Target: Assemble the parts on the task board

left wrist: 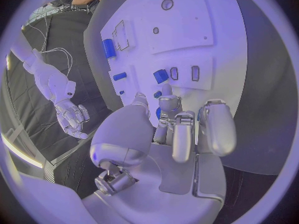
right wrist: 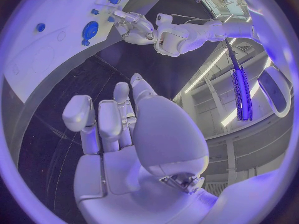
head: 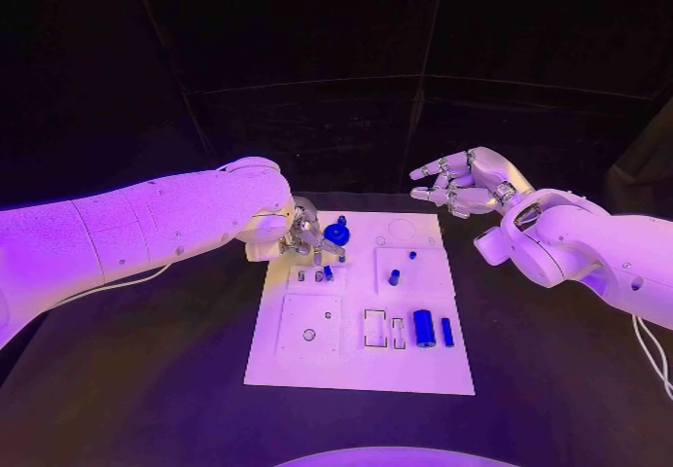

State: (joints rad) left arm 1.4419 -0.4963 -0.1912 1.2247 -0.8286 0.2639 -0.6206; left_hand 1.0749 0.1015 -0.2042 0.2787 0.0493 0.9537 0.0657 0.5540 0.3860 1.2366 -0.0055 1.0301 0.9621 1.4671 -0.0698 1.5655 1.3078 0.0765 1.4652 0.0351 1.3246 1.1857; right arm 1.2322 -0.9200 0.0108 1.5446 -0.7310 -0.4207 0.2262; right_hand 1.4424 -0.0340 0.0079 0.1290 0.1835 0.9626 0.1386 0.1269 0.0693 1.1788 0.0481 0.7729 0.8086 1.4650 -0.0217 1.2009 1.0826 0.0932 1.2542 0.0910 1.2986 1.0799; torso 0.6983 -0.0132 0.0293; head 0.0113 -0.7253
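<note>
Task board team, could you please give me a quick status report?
Left hand low over the task board, fingers at a small blue part. Right hand raised off the board, holding nothing. Blue round part beside left hand. Nothing blocking.

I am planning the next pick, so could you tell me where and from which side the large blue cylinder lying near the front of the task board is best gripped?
Grip the large blue cylinder across its middle, coming straight down from above. It lies flat on the task board, its long axis running front to back, so its curved sides face left and right. Fingers must be slim: a thinner blue pin lies close on one side and a white block on the other.
</note>
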